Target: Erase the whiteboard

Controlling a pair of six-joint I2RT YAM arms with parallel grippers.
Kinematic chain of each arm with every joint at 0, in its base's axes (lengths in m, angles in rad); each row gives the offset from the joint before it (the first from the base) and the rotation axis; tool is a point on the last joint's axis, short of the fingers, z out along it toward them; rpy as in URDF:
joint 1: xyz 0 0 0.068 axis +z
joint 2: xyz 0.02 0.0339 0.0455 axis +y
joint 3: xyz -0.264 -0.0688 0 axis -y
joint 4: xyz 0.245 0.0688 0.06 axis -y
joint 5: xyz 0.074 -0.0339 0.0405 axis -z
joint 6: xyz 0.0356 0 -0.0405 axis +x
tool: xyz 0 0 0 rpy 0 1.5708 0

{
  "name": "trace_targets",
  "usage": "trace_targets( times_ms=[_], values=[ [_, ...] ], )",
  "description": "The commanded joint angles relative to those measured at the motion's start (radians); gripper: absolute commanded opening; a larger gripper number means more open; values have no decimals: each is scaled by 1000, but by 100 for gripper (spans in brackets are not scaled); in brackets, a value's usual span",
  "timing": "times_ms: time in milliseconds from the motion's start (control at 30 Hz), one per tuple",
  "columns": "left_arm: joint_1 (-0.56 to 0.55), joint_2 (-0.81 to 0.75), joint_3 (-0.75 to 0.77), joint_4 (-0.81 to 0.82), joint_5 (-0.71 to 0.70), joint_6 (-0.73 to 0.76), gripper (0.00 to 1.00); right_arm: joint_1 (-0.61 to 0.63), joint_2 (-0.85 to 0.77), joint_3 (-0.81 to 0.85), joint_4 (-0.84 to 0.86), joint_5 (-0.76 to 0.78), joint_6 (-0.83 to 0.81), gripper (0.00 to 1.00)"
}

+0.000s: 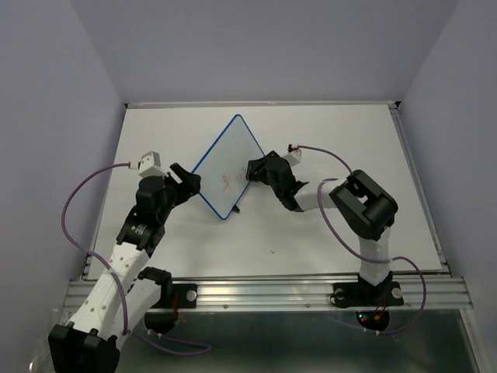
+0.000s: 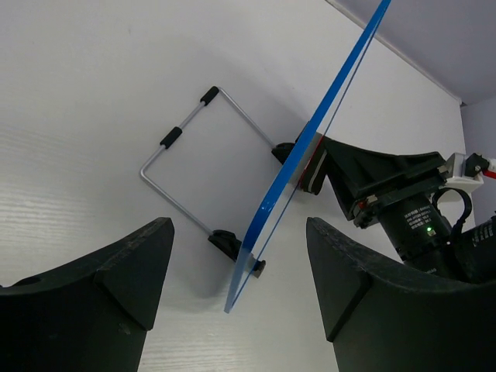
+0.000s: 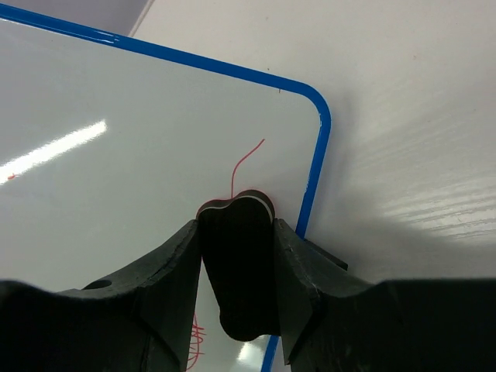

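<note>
The whiteboard (image 1: 225,159) stands tilted on its wire stand near the table's middle, with red scribbles on the face turned to the right arm. In the left wrist view it shows edge-on as a blue rim (image 2: 310,147), with the stand (image 2: 186,151) behind it. My left gripper (image 1: 189,180) is open at the board's left edge; its fingers (image 2: 116,279) are just short of the board's left corner, not touching. My right gripper (image 3: 236,226) is shut on the black-and-red eraser (image 3: 236,271) and presses it against the board's face (image 3: 116,155) near the right rim, below a thin red line (image 3: 244,159).
The white tabletop (image 1: 349,225) spreads right of and in front of the board. Purple cables (image 1: 74,194) loop off both arms. A metal rail (image 1: 264,291) runs along the near edge. Walls close in the back and sides.
</note>
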Motion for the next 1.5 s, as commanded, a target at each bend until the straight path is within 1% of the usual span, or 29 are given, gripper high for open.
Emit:
trace_targets(
  times_ms=[0, 133, 167, 233, 333, 367, 400, 467, 667, 800, 867, 900, 933, 1033, 1100, 1233, 1333, 1400, 1467],
  values=[
    [-7, 13, 38, 9, -12, 2, 81, 2, 17, -79, -147, 9, -8, 1],
    [-7, 30, 46, 14, -4, 5, 81, 2, -26, -93, -148, -3, -9, 1],
    [-7, 35, 45, 19, -1, 5, 81, 2, -58, -87, -148, -1, -23, 1],
    [-7, 50, 37, 43, 7, 5, 81, 2, -94, -81, -148, 2, -43, 1],
    [-8, 74, 23, 124, 46, 19, 79, 2, -163, -71, -148, 5, -54, 1],
    [-7, 82, 11, 147, 53, 43, 77, 2, -189, -68, -148, -1, -63, 1],
    [-8, 82, 6, 189, 89, 60, 74, 2, -200, -65, -150, -3, -70, 1],
    [-8, 82, -9, 229, 93, 103, 72, 2, -232, -67, -150, -15, -83, 1],
    [-8, 91, -72, 322, 122, 165, 71, 2, -292, -61, -161, -35, -127, 1],
    [-8, 111, -107, 338, 146, 222, 71, 2, -312, -25, -167, -55, -175, 1],
    [-8, 113, -130, 348, 148, 251, 71, 2, -307, 4, -165, -70, -198, 1],
    [-8, 113, -139, 379, 154, 251, 71, 2, -304, 16, -165, -80, -205, 1],
    [-8, 113, -144, 393, 206, 257, 71, 2, -297, 28, -165, -90, -224, 1],
    [-8, 111, -156, 427, 249, 275, 71, 2, -269, 76, -158, -127, -242, 1],
    [-8, 110, -176, 453, 252, 269, 71, 2, -249, 108, -153, -136, -264, 1],
    [-7, 117, -179, 451, 235, 255, 70, 2, -206, 171, -122, -153, -291, 1],
    [-8, 111, -190, 450, 223, 240, 64, 2, -148, 255, -119, -149, -296, 1],
    [-8, 114, -192, 450, 217, 239, 56, 2, -113, 303, -119, -147, -290, 1],
    [-8, 122, -187, 450, 229, 242, 51, 2, -67, 358, -125, -129, -273, 1]
  ],
)
